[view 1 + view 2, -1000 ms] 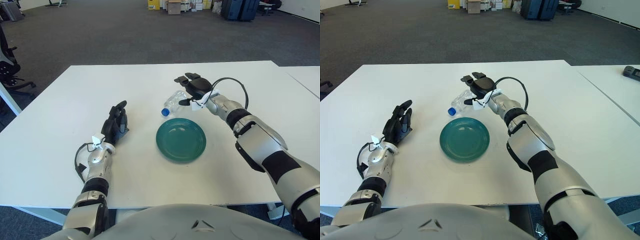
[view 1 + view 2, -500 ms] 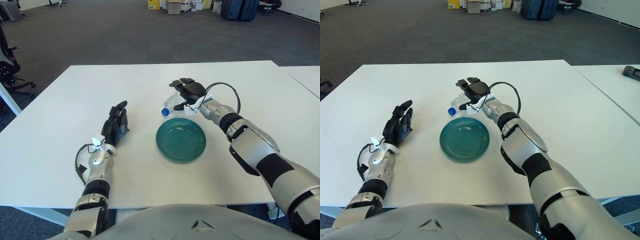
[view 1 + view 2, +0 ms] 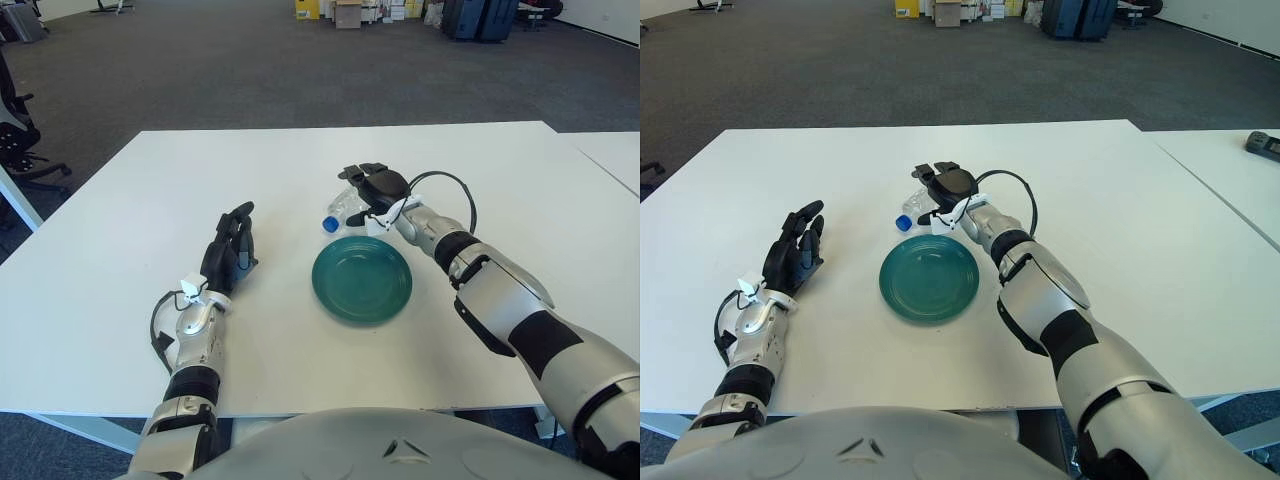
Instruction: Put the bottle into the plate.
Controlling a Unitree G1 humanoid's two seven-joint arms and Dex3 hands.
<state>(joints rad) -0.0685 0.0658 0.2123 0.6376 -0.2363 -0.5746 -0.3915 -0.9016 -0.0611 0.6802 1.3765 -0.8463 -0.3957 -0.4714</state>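
Reach-and-grasp step: the right hand covers the bottle lying on the table just behind the plate, grip not discernible, left hand idle; next, secure the bottle, then carry it onto the plate.

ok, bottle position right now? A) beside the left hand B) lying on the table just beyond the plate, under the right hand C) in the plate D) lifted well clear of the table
B: the bottle lies on its side on the table behind the green plate, with the right hand over it; the left hand shows far to the plate's left.
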